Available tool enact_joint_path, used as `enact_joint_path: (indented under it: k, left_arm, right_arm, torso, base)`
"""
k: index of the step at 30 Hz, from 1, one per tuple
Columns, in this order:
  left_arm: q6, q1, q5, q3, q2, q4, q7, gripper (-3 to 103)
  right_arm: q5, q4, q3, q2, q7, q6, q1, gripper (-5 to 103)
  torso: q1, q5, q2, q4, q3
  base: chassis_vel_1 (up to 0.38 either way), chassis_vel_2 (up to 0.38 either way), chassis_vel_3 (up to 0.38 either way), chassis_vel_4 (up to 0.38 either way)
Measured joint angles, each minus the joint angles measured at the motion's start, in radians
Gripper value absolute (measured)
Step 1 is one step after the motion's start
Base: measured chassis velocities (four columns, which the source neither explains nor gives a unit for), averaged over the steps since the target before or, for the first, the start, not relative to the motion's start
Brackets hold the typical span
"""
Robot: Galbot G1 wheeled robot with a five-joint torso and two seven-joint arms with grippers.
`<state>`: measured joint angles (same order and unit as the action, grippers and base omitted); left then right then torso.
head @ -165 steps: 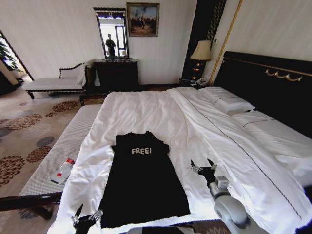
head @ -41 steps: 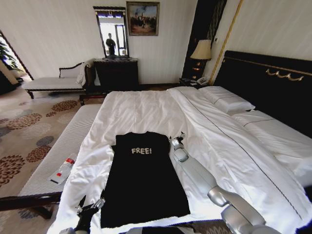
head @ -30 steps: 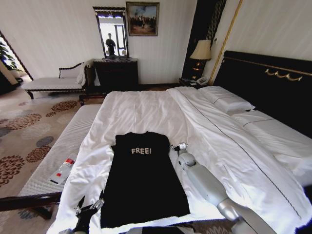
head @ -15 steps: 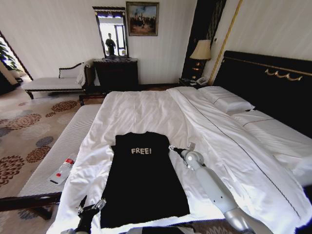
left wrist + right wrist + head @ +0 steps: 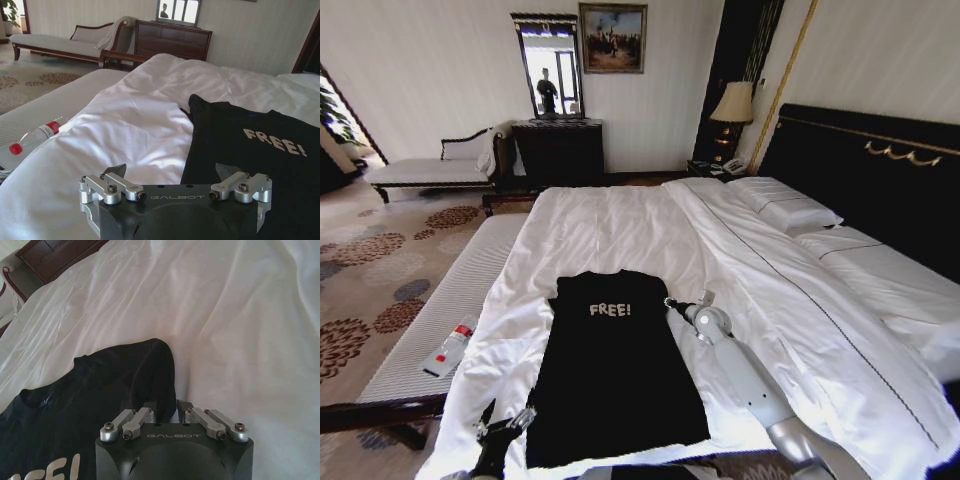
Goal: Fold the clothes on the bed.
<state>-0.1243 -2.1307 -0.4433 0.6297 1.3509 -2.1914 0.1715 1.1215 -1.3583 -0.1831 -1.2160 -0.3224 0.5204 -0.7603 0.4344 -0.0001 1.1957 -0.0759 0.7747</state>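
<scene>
Reaching up the right side of the T-shirt [image 5: 615, 365], the right gripper [image 5: 672, 304] sits at the edge of the right sleeve, just below the centre of the head view; in the right wrist view its jaws are closing over the edge of the black sleeve cloth but not yet pinching it, so it does not yet have hold of the shirt [image 5: 100, 395] there. The shirt lies flat and face up on the white bed [image 5: 620, 225], in the lower middle of the head view, its "FREE!" lettering toward the dresser and its hem toward the robot. The left gripper [image 5: 505, 427] waits low in the lower left of the head view, just beside the shirt's bottom left corner; the left wrist view shows its jaws spread wide with nothing between them, the black hem lying just ahead of one finger [image 5: 226, 172]. The step in hand looks like securing the right sleeve for a first fold, which has not yet begun. The next move probably calls for lifting that sleeve just clear of the duvet and carrying it across the chest without dragging the body of the shirt or bunching the soft bedding beneath. The only container in sight is a plastic bottle [image 5: 448, 350] with a red cap, lying on the striped bench [image 5: 430, 330] at the left; what it holds cannot be told.
</scene>
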Motion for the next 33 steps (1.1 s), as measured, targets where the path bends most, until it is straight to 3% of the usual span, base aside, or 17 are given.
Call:
enact_joint_path:
  k: [3, 11, 14, 28, 31, 33]
  left_arm:
    - [-0.003, -0.005, 0.004, 0.003, 0.002, -0.009, 0.0, 100]
    - [-0.004, -0.009, 0.001, 0.015, 0.004, -0.018, -0.001, 100]
    - [-0.008, -0.012, -0.004, 0.018, 0.006, -0.018, -0.002, 100]
    - [-0.013, -0.012, -0.012, 0.02, 0.008, -0.014, -0.004, 100]
    - [-0.017, -0.016, -0.013, 0.021, 0.008, -0.013, -0.006, 100]
    - [-0.021, -0.019, -0.016, 0.022, 0.008, -0.009, -0.008, 100]
  right_arm:
    - [0.002, 0.023, 0.013, 0.0, 0.018, 0.005, 0.01, 18]
    - [-0.022, 0.06, 0.031, -0.013, 0.039, 0.008, 0.036, 10]
    - [-0.022, 0.064, 0.032, -0.012, 0.039, 0.006, 0.046, 1]
    - [-0.007, 0.059, 0.04, -0.003, 0.037, 0.005, 0.054, 0]
    - [-0.017, 0.058, 0.044, -0.001, 0.037, 0.003, 0.058, 0]
    - [-0.075, 0.053, 0.055, 0.014, 0.049, -0.018, 0.07, 0]
  torso:
    - [0.0, 0.0, 0.0, 0.0, 0.0]
    - [0.0, 0.0001, 0.0, 0.0001, 0.0]
    - [0.0, 0.0, 0.0, 0.0002, 0.0]
    - [0.0, 0.0001, 0.0, 0.0, 0.0]
    - [0.0, 0.0001, 0.0, 0.0001, 0.0]
    - [0.0, 0.0001, 0.0, 0.0002, 0.0]
  base:
    - [0.0, 0.0, 0.0, 0.0]
    - [0.0, 0.0, 0.0, 0.0]
    - [0.0, 0.0, 0.0, 0.0]
    - [0.0, 0.0, 0.0, 0.0]
    - [0.0, 0.0, 0.0, 0.0]
    - [0.0, 0.0, 0.0, 0.0]
